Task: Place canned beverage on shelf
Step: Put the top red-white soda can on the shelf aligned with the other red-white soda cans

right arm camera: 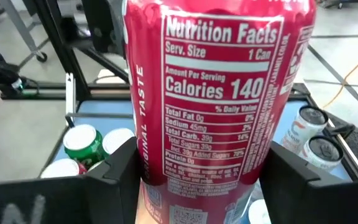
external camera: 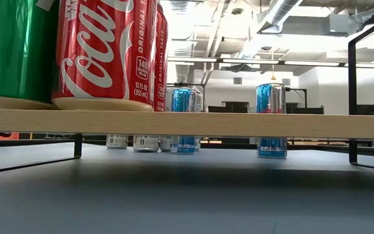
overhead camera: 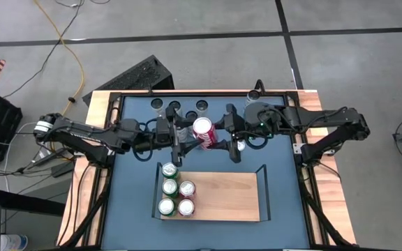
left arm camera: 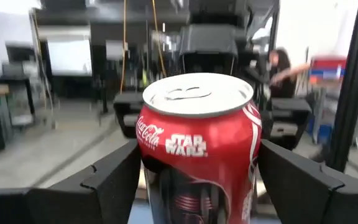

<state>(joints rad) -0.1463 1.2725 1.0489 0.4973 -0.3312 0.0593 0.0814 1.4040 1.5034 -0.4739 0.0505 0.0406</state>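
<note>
The red can (overhead camera: 203, 130) hangs in the air between both arms, above the blue tabletop (overhead camera: 285, 202) and just behind the shelf (overhead camera: 222, 195), tilted in the high view. The left pincer (left arm camera: 197, 180) and the right pincer (right arm camera: 194, 186) each straddle it, fingers close beside its wall; I cannot tell which one truly grips. If both slacken at once, I reckon it drops and rolls into the five cans (overhead camera: 176, 197) at the shelf's left end

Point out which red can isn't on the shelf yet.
The red Coca-Cola can held up between both grippers, behind the shelf; the other two red cans already stand on the shelf's left end among green ones.
</note>
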